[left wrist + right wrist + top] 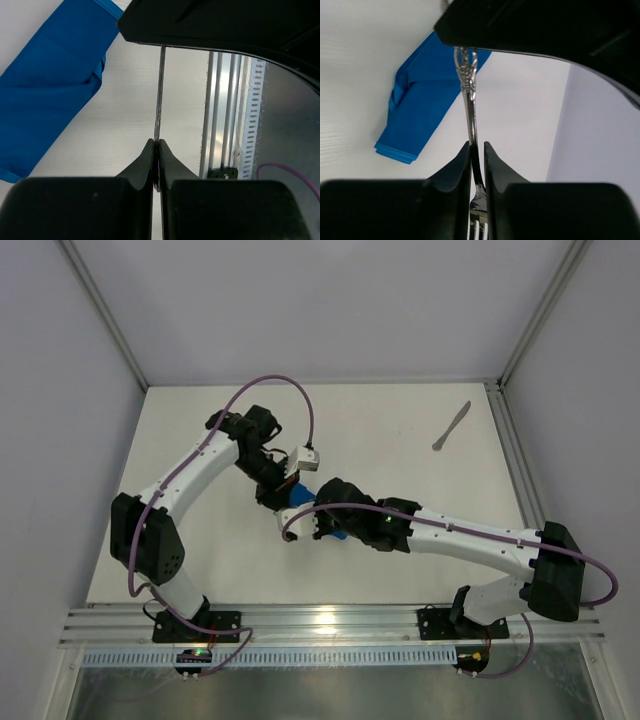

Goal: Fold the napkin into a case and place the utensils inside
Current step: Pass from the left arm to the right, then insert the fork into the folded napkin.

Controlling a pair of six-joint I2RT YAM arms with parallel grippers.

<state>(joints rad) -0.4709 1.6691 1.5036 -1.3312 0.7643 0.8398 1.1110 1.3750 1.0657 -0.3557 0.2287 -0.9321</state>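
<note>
**Right gripper** (477,146): jaws closed on the neck of the fork (470,100); tines back between the fingers, handle running forward.
**Left gripper** (156,142): pinched tight on the same fork, seen edge-on as a thin strip.
**Case** (420,110): folded blue strip, flat on the table (380,420) just beneath both grippers, mid-table.
**Knife** (452,427): lies alone toward the far right corner, well apart.
**Room**: bare tabletop to the far side and left; aluminium rail (330,620) along the near edge.

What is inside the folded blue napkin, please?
Nothing pokes out of the napkin: the fork is in the right tool, the knife lies apart. Its folds hide the inside.
</note>
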